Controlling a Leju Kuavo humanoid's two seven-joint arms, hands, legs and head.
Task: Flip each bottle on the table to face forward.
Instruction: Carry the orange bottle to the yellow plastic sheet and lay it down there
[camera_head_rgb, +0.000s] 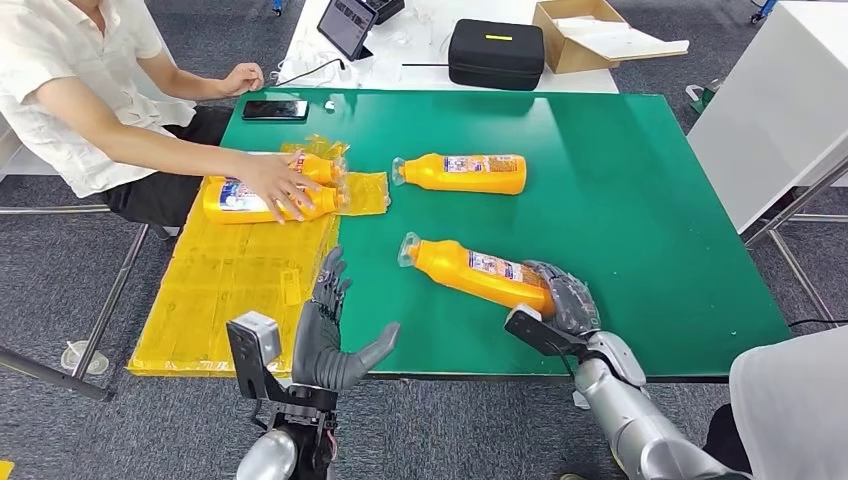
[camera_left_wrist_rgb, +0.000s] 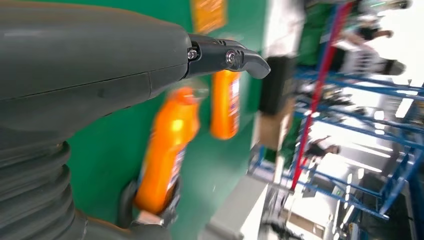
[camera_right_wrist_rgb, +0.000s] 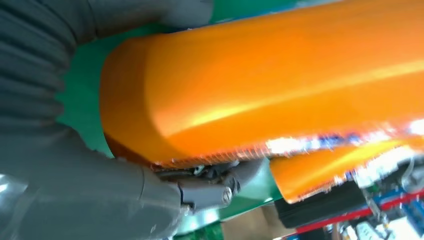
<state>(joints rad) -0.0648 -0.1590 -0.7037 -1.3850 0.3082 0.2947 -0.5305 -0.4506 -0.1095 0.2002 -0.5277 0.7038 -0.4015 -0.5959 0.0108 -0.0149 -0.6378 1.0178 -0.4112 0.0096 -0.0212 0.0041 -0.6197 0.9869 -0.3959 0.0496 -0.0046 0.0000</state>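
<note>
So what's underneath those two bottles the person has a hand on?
A crinkled yellow plastic sheet lies under the two bottles and hangs past the green table's left edge. The person's hand rests on the bottles. Anything beneath the sheet there is hidden.

Four orange bottles lie flat — near bottle (camera_head_rgb: 475, 271) cap toward ten o'clock, far bottle (camera_head_rgb: 462, 173) cap toward nine, two bottles (camera_head_rgb: 262, 190) at far left.

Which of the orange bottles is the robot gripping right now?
The nearest bottle, lying angled at the table's front; the right hand grips its base. The others lie farther back, untouched by the robot.
</note>
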